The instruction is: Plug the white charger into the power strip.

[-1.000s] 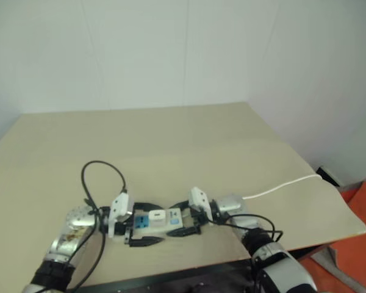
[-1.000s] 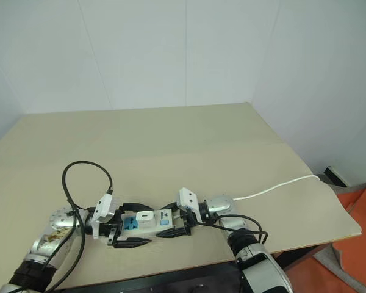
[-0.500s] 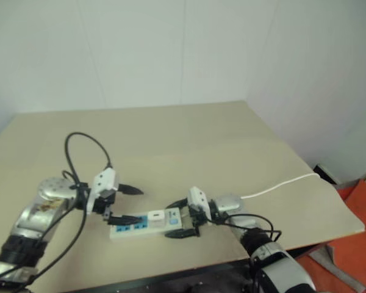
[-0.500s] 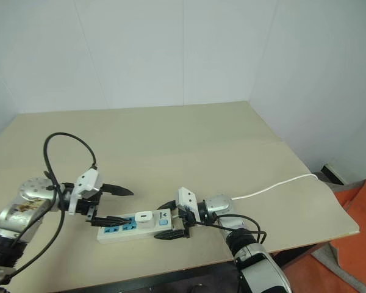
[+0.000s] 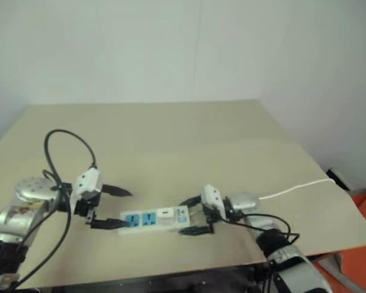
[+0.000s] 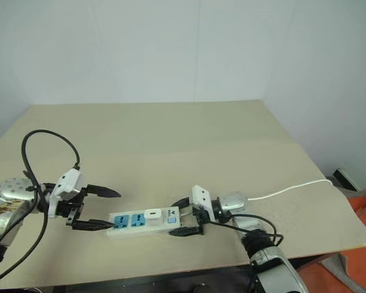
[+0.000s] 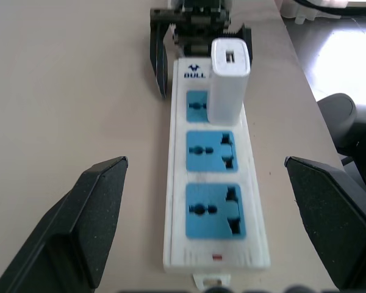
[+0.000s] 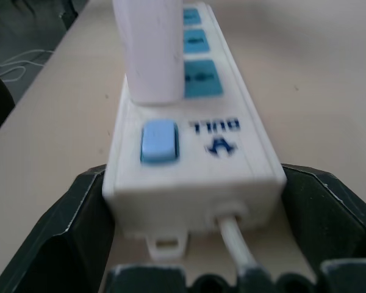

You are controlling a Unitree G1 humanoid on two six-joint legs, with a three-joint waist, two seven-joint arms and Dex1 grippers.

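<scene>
The place looks like a bare test room or lab; a plain beige table stands in a corner of blank white panelled walls; an orange mat covers the floor beside it.

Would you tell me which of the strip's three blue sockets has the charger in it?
The one nearest the switch, at the right gripper's end of the strip. The white charger stands upright in it; the other two sockets are bare.

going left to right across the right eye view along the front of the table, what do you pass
left gripper → two free blue sockets of the power strip → white charger → blue switch → right gripper → white cord
</scene>
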